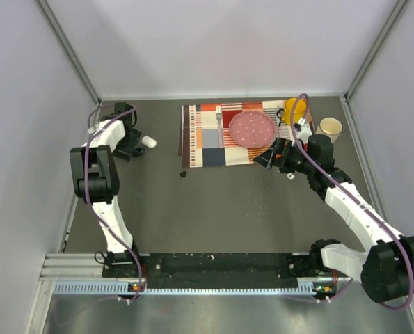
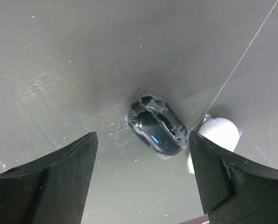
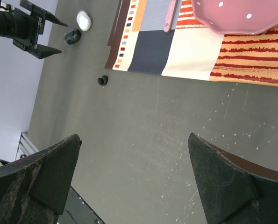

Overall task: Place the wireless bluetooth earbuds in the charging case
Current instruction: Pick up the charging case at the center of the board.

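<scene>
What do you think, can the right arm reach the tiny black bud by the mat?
Probably yes. The black bud lies on bare table beside the mat, with nothing between it and the open right end effector. Reaching it means stretching leftward.

No legible text, labels, brands, numbers, signs

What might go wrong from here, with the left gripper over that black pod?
One finger of the left gripper stands next to the white pod; closing may knock or trap it with the black pod. That pod's shiny wrap could let it slip. The black earbud lies loose beside the mat, tiny against the wide-open right gripper.
</scene>
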